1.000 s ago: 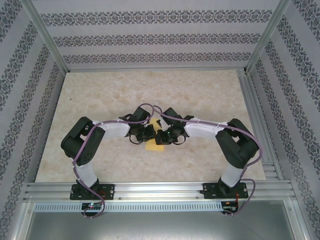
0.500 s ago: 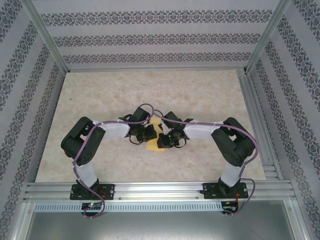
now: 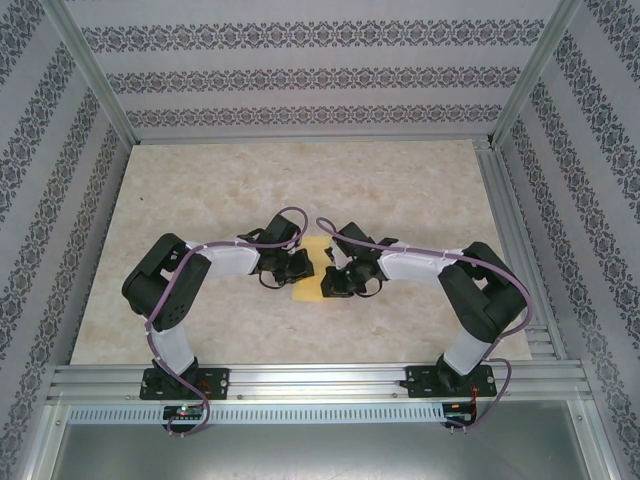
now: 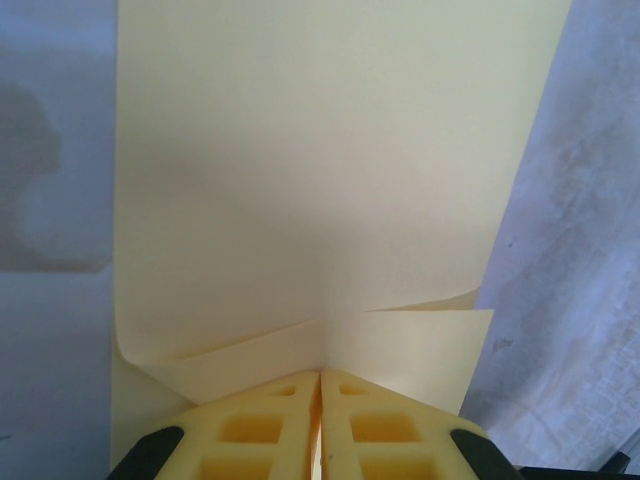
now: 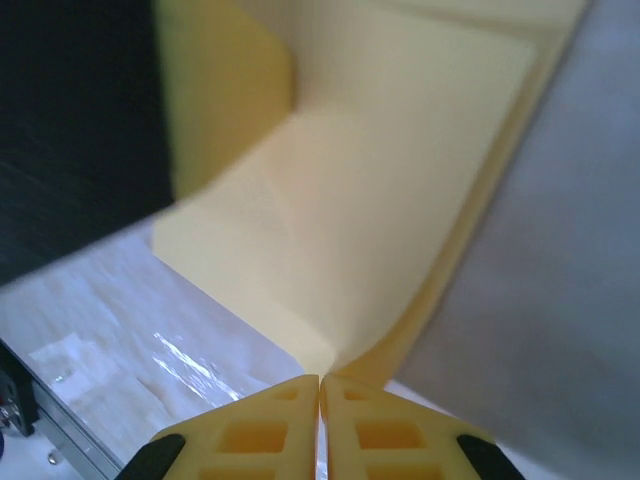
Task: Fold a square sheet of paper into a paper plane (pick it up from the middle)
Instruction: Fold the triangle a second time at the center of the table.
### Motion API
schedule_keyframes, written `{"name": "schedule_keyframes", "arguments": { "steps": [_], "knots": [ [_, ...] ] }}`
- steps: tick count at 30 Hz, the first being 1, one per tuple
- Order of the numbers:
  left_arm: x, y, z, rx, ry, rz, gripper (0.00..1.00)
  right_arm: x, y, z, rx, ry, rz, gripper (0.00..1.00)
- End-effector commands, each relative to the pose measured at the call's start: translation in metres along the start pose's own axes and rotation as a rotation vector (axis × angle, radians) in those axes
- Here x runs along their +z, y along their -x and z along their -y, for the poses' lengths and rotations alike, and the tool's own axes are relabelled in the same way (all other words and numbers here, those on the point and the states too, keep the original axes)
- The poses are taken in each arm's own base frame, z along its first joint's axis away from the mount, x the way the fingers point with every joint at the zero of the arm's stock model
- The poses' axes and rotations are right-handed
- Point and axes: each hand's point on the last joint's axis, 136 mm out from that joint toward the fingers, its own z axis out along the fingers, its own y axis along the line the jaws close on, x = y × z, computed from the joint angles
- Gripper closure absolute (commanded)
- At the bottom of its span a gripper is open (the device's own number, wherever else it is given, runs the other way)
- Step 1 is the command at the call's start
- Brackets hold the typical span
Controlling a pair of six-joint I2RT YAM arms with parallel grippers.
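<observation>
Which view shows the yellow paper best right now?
Left wrist: the square sheet of paper is sharp, its edges and folded flap clear. Right wrist shows it blurred and curled. Top external shows a small, partly covered yellow patch.

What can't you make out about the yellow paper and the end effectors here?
Top view: the left end effector and right end effector cover parts of the sides of the sheet of paper; its creases are too small to read.
Left wrist view: the sheet runs off the top edge, so its far outline is cut off.
Right wrist view: the far paper is blurred, and a dark blurred shape at upper left cannot be identified.
</observation>
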Motion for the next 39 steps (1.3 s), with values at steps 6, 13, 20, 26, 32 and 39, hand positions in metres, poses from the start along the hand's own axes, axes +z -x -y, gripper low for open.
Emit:
{"name": "schedule_keyframes", "arguments": {
  "steps": [6, 13, 20, 26, 32, 39],
  "knots": [
    [0.013, -0.019, -0.041, -0.047, 0.135, -0.05, 0.89, -0.014, 0.011, -0.001, -0.023, -0.028, 0.052, 0.88],
    [0.014, -0.017, -0.038, -0.044, 0.126, -0.049, 0.89, -0.017, 0.016, -0.008, -0.041, -0.003, 0.062, 0.87],
    [0.013, -0.018, -0.038, -0.04, 0.122, -0.049, 0.89, 0.01, 0.014, -0.005, -0.027, -0.013, 0.006, 0.88],
    [0.013, -0.016, -0.035, -0.022, 0.109, -0.045, 0.88, 0.022, 0.0, 0.019, 0.004, -0.088, -0.042, 0.89],
    [0.004, -0.001, -0.031, 0.042, 0.114, -0.02, 0.84, 0.022, -0.025, 0.053, 0.03, -0.214, -0.107, 0.89],
    [0.0, 0.024, -0.045, 0.043, 0.109, -0.001, 0.82, 0.022, -0.033, 0.065, 0.044, -0.247, -0.124, 0.89]
  ]
}}
